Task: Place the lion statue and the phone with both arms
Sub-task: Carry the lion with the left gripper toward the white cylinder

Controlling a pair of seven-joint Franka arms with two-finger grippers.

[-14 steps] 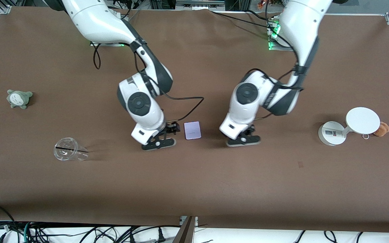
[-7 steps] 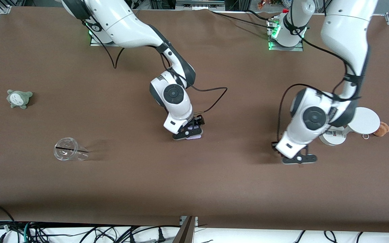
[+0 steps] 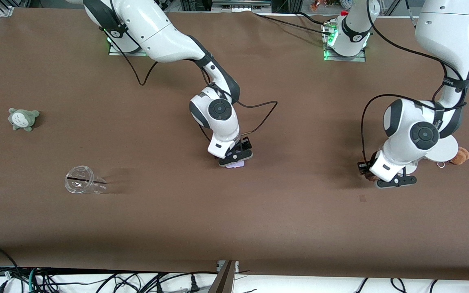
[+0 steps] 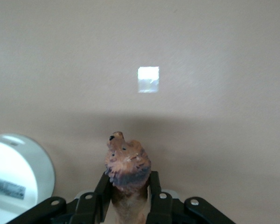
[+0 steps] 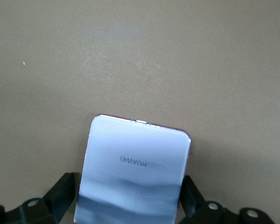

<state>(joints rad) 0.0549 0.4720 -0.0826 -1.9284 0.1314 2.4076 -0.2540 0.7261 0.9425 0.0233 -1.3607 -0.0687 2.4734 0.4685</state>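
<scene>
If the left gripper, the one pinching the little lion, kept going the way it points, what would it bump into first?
Probably just the bare table. The left gripper holds the lion statue pointing down at brown cloth; the white stand sits off to one side, though depth is hard to judge.

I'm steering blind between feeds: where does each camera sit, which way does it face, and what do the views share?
Front view: high across the table, facing the bases; shows both arms, the right gripper on the phone, the left gripper by the white stand.
Left wrist view: on the left wrist, looking past its gripper shut on the lion statue at the table.
Right wrist view: on the right wrist, looking past its gripper shut on the phone.
Shared: phone in front and right wrist views; white stand in front and left wrist views.
</scene>
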